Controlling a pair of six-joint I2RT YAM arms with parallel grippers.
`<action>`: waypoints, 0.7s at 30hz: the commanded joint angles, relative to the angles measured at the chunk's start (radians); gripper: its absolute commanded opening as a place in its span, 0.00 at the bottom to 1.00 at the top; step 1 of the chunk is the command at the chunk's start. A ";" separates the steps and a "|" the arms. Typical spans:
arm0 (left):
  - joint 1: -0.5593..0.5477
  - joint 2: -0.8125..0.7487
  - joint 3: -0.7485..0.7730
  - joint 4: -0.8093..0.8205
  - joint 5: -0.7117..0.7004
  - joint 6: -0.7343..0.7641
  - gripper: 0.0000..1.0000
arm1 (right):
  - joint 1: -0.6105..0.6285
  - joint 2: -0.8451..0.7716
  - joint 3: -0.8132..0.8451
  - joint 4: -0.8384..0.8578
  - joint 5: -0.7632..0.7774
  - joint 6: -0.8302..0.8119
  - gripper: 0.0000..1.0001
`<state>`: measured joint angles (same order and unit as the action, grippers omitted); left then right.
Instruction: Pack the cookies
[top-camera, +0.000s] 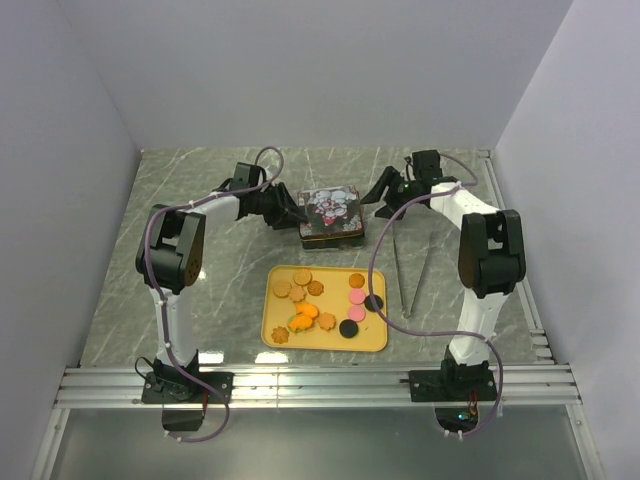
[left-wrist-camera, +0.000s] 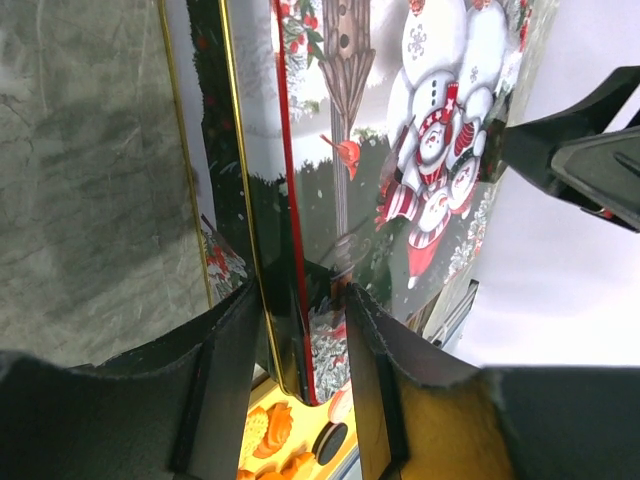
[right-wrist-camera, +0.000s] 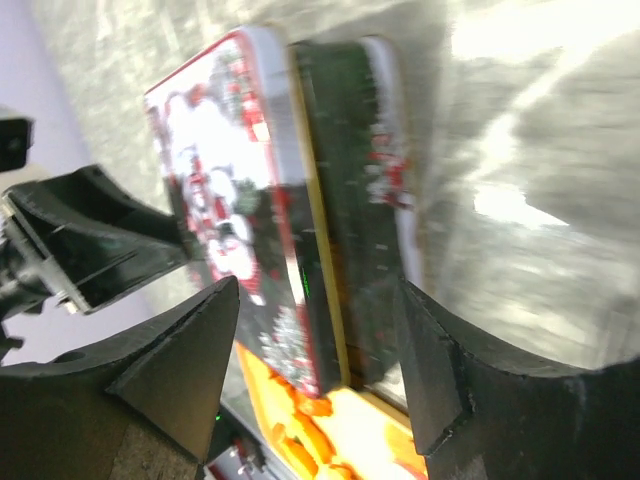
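Observation:
The cookies (top-camera: 318, 300), brown, orange, pink and black, lie on a yellow tray (top-camera: 372, 340) at the front centre. Behind it stands a closed tin (top-camera: 330, 215) with a snowman lid. My left gripper (top-camera: 290, 213) is at the tin's left end. In the left wrist view its jaws (left-wrist-camera: 300, 295) are closed on the lid's edge (left-wrist-camera: 290, 200), and cookies (left-wrist-camera: 265, 430) show below. My right gripper (top-camera: 378, 205) is at the tin's right end. In the right wrist view it is open (right-wrist-camera: 320, 290), straddling the tin (right-wrist-camera: 250, 200) without touching it.
A pair of metal tongs (top-camera: 410, 275) lies on the table right of the tray. Grey walls close in the left, back and right sides. A metal rail (top-camera: 320, 385) runs along the near edge.

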<state>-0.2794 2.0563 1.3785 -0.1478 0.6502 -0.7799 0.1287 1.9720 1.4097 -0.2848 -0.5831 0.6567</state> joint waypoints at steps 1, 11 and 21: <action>-0.007 0.005 0.030 -0.009 0.012 0.019 0.44 | -0.026 -0.076 0.006 -0.074 0.063 -0.063 0.69; -0.046 0.033 0.122 -0.125 -0.044 0.128 0.44 | -0.032 -0.105 -0.034 0.007 0.026 -0.022 0.63; -0.072 0.080 0.228 -0.289 -0.173 0.258 0.46 | -0.006 -0.085 0.101 -0.017 0.008 -0.020 0.60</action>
<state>-0.3462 2.1078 1.5681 -0.3744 0.5423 -0.5957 0.1013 1.9373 1.4300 -0.3210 -0.5648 0.6376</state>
